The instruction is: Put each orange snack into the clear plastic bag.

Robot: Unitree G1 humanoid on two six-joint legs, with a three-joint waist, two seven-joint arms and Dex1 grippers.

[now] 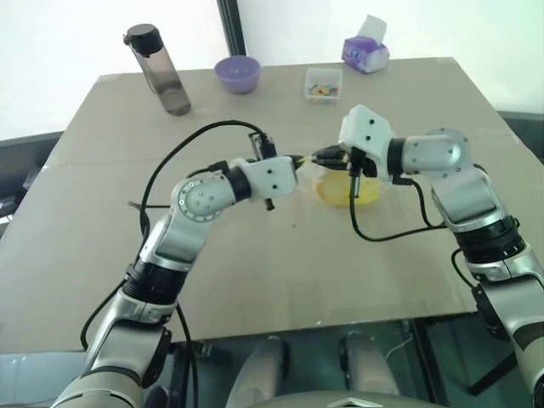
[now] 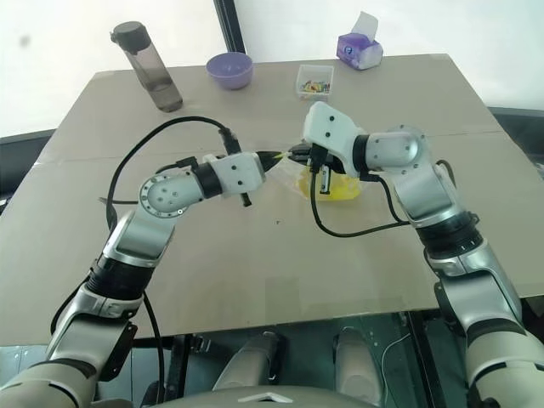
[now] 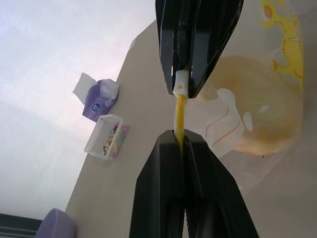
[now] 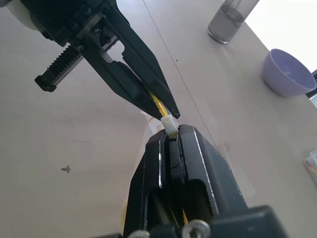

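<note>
Bag film like this is thin, crinkly and slippery, so the stiffer yellow seal strip [image 3: 179,116] is the sensible place to take hold. Both claws are there now. The left claw [image 3: 181,141] is pressed together on the strip, and the right claw [image 4: 171,136] pinches the small white slider [image 3: 181,82] on the same strip, its tips almost meeting the left ones. The clear plastic bag [image 1: 344,189] hangs from that strip down to the bench [image 1: 280,255], near its middle. The orange snack [image 3: 257,106] already sits inside the bag, a soft, light bun that would dent under a hard squeeze, so I would leave it alone and handle only the strip. The bag will sag if either grip lets go.

Along the far edge stand a dark water bottle [image 1: 160,72], a purple bowl [image 1: 237,74] whose inside looks empty, a small clear box [image 1: 323,85] of colourful bits, and a tissue pack [image 1: 366,54].
</note>
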